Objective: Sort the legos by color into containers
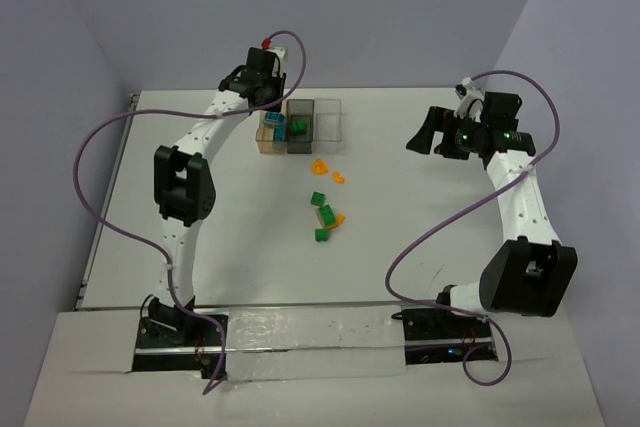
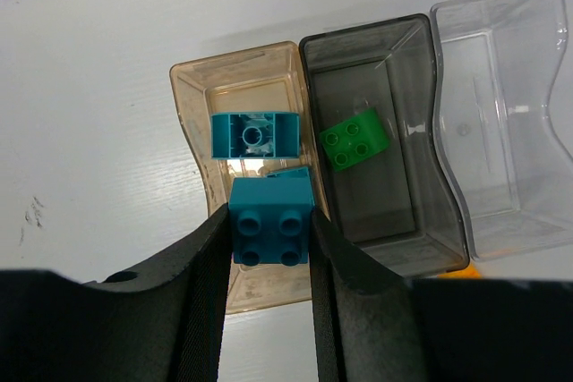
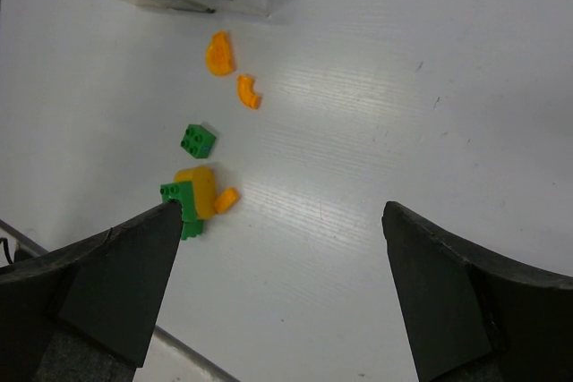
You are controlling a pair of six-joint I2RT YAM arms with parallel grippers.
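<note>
Left pincer [image 2: 269, 221] is clamped on a small teal-blue studded plastic brick [image 2: 270, 230], right over the orange-brown tinted clear box [image 2: 192, 123], which has another teal brick [image 2: 255, 134] lying inside. Right pincer [image 3: 279, 212] hangs wide open above the white bench [image 3: 403, 87].

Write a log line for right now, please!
left gripper: shut on teal brick over brown box | right gripper: open, empty | grey box: one green brick

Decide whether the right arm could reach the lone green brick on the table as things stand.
Probably yes: the right gripper is open and empty, and nothing stands between it and the lone green brick.
</note>
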